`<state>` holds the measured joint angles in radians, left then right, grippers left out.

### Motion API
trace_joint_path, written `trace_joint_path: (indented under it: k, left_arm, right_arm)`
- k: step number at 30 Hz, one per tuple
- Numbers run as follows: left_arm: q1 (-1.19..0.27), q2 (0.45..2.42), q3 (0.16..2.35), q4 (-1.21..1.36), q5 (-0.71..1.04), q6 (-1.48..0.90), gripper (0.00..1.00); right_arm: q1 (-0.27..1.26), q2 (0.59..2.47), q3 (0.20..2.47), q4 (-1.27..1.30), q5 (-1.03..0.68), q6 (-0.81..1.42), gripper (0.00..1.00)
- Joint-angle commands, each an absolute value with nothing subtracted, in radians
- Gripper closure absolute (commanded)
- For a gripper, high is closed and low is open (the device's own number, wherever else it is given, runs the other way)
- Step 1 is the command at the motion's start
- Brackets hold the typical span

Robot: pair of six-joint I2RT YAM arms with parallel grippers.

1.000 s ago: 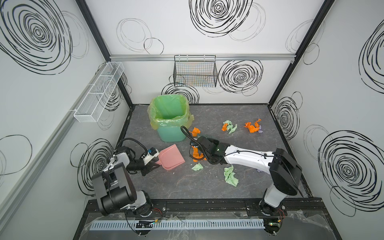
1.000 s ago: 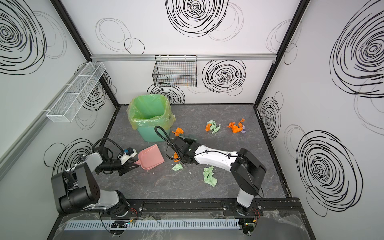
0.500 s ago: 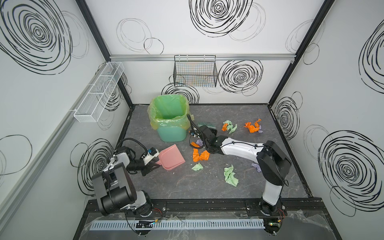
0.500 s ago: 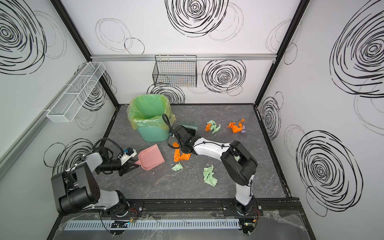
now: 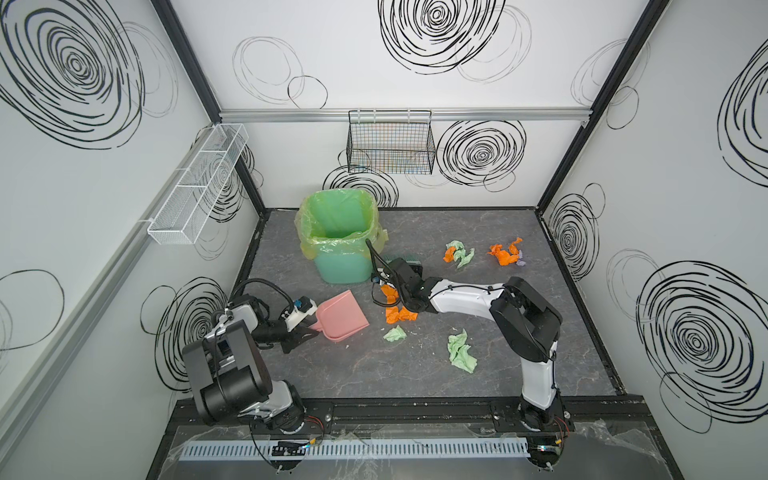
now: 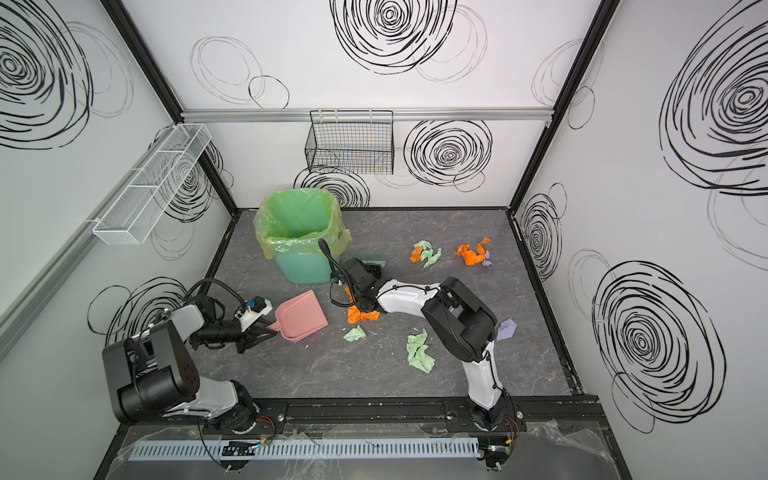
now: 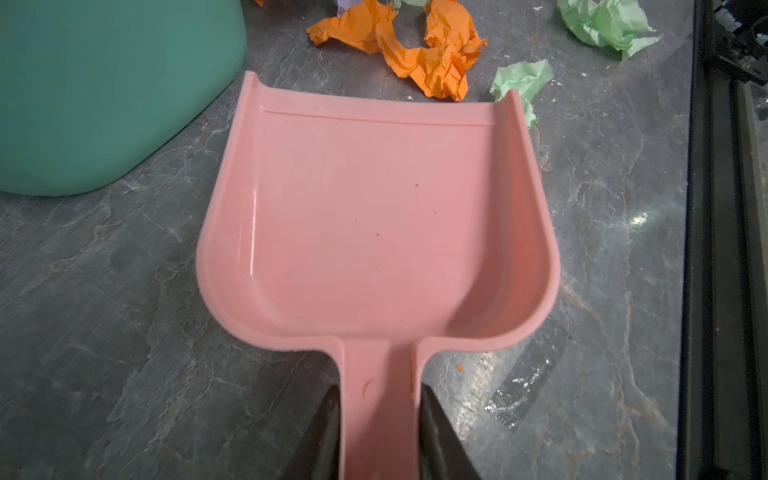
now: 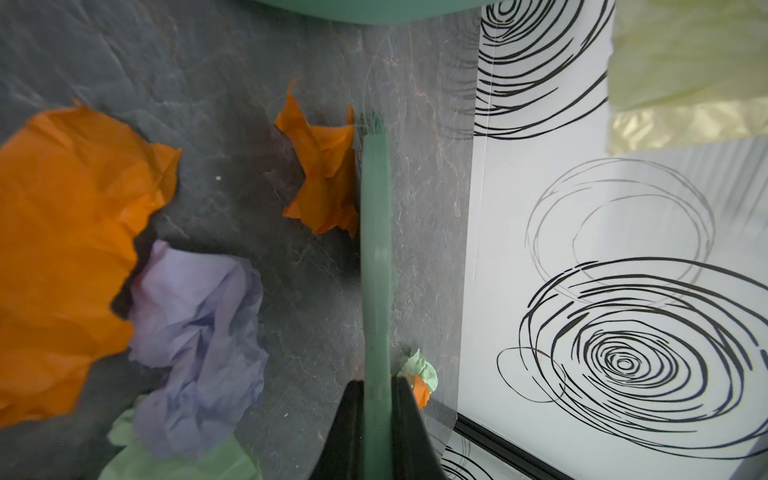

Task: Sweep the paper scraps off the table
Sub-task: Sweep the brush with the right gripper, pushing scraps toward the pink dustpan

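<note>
Mid-sweep: the left gripper (image 7: 378, 392) clamps the handle of the pink dustpan (image 5: 340, 316), and the right gripper (image 8: 377, 386) pinches the green brush (image 8: 374, 208) (beside the bin (image 5: 340, 270)). The paper scraps (image 5: 459, 351) litter the table (image 5: 374, 374) — orange wads (image 5: 400, 314) nearest the pan's lip — so the next stroke should drag those in.

The left arm (image 5: 226, 365) and the right arm (image 5: 465, 297) share one build: boxy matte black joint housings paired with smooth, glossy link shells in white to pale grey. A thick black cable (image 5: 266, 284) loops at the left wrist and a second black cable (image 5: 370, 254) at the right. A white camera mount (image 5: 301, 313) with a blue plug sits by the left wrist. Thin red wires (image 5: 312, 424) trail from the round black bases. The left gripper (image 7: 379, 390) and the right gripper (image 8: 376, 382) have dark, wedge-shaped jaws tapering to narrow tips.
</note>
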<state>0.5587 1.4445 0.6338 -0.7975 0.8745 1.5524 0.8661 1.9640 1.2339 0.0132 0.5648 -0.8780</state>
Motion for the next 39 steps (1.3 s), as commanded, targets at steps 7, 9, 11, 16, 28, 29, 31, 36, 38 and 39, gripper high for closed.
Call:
trace_joint_path:
  k: [7,9,11,16,28,29,31,36,38,39]
  left_arm:
    - [0.568,1.438,0.648,-0.839,0.899,1.579,1.00]
    - [0.568,1.433,0.649,-0.839,0.895,1.577,1.00]
    - [0.567,1.424,0.647,-0.836,0.890,1.573,1.00]
    - [0.553,1.395,0.634,-0.824,0.872,1.558,1.00]
    - [0.419,1.223,0.554,-0.709,0.766,1.442,1.00]
    - [0.400,1.217,0.551,-0.695,0.756,1.422,1.00]
    - [0.355,1.215,0.550,-0.669,0.736,1.388,1.00]
    - [0.262,1.227,0.574,-0.621,0.675,1.331,1.00]
    - [0.232,1.236,0.586,-0.608,0.647,1.316,1.00]
    - [0.217,1.242,0.594,-0.602,0.630,1.313,1.00]
  right_arm:
    - [0.977,1.820,1.075,-0.090,0.604,-0.804,1.00]
    - [1.004,1.788,1.047,-0.127,0.625,-0.770,1.00]
    - [1.032,1.750,1.023,-0.168,0.642,-0.729,1.00]
    - [1.094,1.636,0.986,-0.197,0.716,-0.667,1.00]
    - [1.083,1.484,1.138,-0.573,0.890,-0.179,1.00]
    - [1.062,1.494,1.156,-0.623,0.878,-0.107,1.00]
    - [1.007,1.523,1.195,-0.732,0.830,0.040,1.00]
    - [0.908,1.604,1.278,-0.898,0.690,0.263,1.00]
    - [0.885,1.641,1.311,-0.941,0.653,0.329,1.00]
    - [0.877,1.660,1.326,-0.958,0.630,0.357,1.00]
